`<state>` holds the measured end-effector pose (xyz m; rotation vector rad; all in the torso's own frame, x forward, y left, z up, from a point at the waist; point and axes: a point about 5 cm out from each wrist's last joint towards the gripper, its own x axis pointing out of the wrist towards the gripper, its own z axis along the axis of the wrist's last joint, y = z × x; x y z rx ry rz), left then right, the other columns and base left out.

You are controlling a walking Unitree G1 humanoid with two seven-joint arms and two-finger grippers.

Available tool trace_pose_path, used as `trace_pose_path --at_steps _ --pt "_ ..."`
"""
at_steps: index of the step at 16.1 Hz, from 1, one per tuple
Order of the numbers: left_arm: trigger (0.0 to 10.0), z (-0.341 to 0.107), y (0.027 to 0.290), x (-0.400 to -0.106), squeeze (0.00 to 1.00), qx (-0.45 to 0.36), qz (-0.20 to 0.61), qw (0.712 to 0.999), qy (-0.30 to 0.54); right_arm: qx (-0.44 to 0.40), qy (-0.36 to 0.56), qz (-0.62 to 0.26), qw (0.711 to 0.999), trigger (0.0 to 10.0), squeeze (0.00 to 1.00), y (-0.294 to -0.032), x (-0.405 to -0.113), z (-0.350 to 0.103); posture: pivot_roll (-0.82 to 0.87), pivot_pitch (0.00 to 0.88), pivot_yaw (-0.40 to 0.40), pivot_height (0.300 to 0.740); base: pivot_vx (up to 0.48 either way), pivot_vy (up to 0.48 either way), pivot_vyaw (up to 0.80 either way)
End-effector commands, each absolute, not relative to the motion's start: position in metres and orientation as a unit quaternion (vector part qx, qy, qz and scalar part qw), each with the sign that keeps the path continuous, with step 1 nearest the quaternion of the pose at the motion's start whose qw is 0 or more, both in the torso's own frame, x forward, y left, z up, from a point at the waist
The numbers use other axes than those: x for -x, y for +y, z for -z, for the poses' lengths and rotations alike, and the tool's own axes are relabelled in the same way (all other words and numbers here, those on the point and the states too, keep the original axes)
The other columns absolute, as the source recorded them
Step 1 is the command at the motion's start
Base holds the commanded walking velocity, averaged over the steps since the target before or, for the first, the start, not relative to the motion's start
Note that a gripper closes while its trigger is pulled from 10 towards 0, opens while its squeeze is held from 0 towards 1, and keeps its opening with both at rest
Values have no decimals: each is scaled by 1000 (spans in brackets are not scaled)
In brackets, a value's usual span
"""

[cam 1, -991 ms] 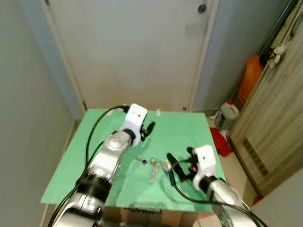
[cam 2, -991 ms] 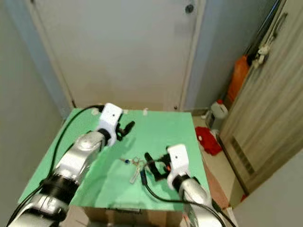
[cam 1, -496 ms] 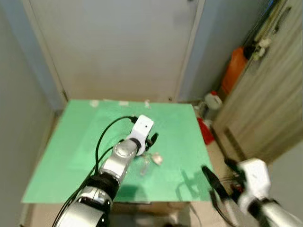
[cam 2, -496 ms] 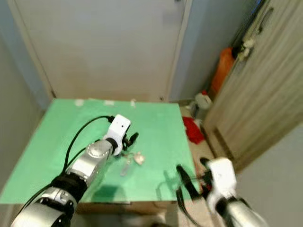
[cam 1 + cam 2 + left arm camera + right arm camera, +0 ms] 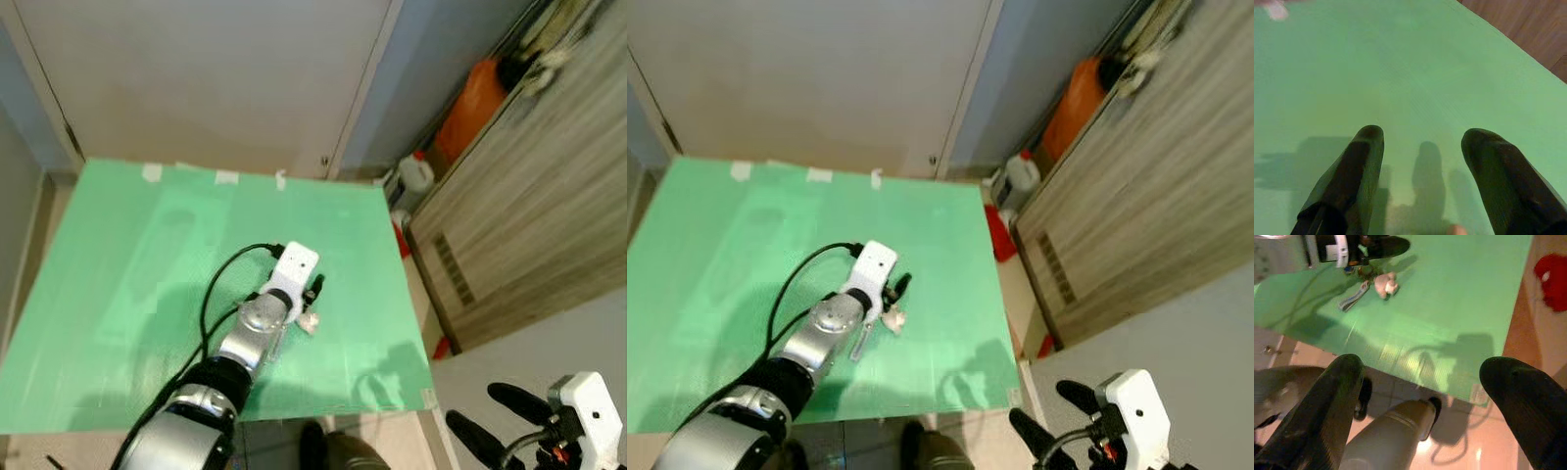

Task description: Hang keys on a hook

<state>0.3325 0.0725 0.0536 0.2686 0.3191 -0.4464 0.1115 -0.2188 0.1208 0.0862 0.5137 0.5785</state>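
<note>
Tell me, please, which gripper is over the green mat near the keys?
The left gripper, open above the green mat beside the keys; the right gripper hangs off the mat's edge over the floor.

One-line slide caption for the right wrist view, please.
Open right tool off the green table's edge; keys lie beside the left tool.

Keys lie flat on the green table top (a pale fluffy charm and grey strap attached)
</note>
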Motion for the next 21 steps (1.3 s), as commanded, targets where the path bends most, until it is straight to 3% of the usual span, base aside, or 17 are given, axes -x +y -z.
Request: trace_pose_path --at_steps 1,10,15,21 --pt "10000 -44 61 -322 0 -124 233 950 166 -39 269 -271 923 10000 0 -226 -106 -123 -437 285 -233 736 0 0 0" --pt "10000 -31 33 -292 0 -164 231 946 157 -55 288 -230 928 10000 0 -249 -96 -130 -408 314 -236 736 0 0 0" --pt "10000 -33 40 -290 0 -180 211 949 149 -57 297 -231 925 10000 0 -248 -91 -134 -408 321 -248 736 0 0 0" --pt "10000 -61 45 -295 0 -184 174 964 77 -56 299 -238 922 10000 0 -244 -94 -131 -380 301 -238 736 0 0 0"
